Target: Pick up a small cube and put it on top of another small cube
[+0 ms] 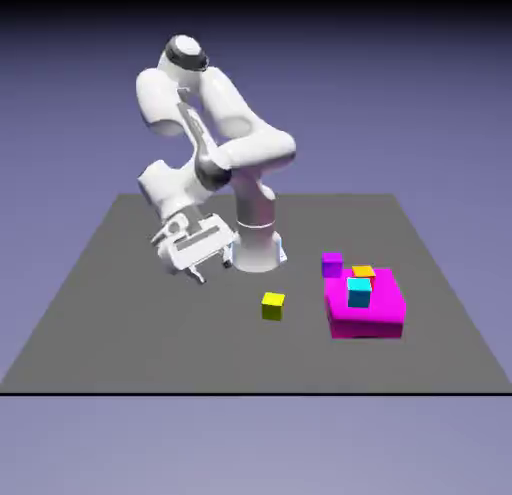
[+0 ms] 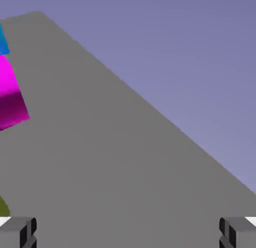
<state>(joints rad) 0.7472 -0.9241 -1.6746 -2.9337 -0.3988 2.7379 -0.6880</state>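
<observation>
The small yellow cube (image 1: 273,305) lies alone on the grey table (image 1: 150,323), left of the flat magenta block (image 1: 366,311). My gripper (image 1: 211,271) hangs tilted above the table, up and to the exterior view's left of that cube, apart from it, open with nothing between its fingers. In the hand view the two fingertips (image 2: 18,232) stand wide apart at the bottom corners, the gripper (image 2: 128,235) over bare table. A dull yellow sliver (image 2: 2,207) peeks in at the left edge, and the magenta block (image 2: 10,91) shows at the left.
A cyan cube (image 1: 359,292) sits on the magenta block, with a small orange cube (image 1: 363,271) at the block's far edge. A purple cube (image 1: 332,264) stands on the table just behind the block's left corner. The table's front edge (image 1: 256,392) runs across the exterior view.
</observation>
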